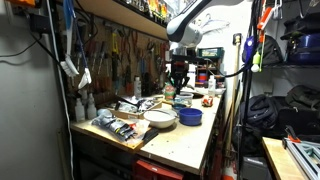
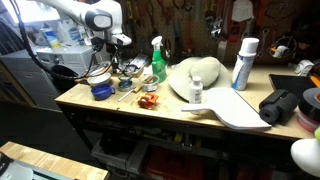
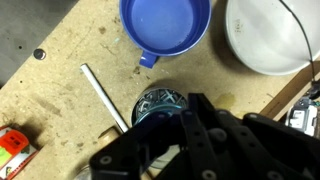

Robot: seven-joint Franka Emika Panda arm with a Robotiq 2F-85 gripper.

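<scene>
My gripper (image 3: 165,128) hangs over the wooden workbench (image 3: 60,40), its black fingers above a small round cup with a dark teal pattern (image 3: 158,103). The fingers sit above the cup and are nearly shut. Part of the cup is hidden under the fingers. A blue bowl (image 3: 165,25) lies just beyond it, and a white bowl (image 3: 265,35) sits beside that. In both exterior views the gripper (image 1: 178,78) (image 2: 110,62) hangs a little above the bench, near the blue bowl (image 1: 190,116) (image 2: 101,91).
A thin metal rod (image 3: 105,95) lies next to the cup, and an orange item (image 3: 12,150) lies further off. A green spray bottle (image 2: 158,62), a white can (image 2: 243,62), a small white bottle (image 2: 196,92) and tools stand on the bench. A tool wall (image 1: 120,50) is behind.
</scene>
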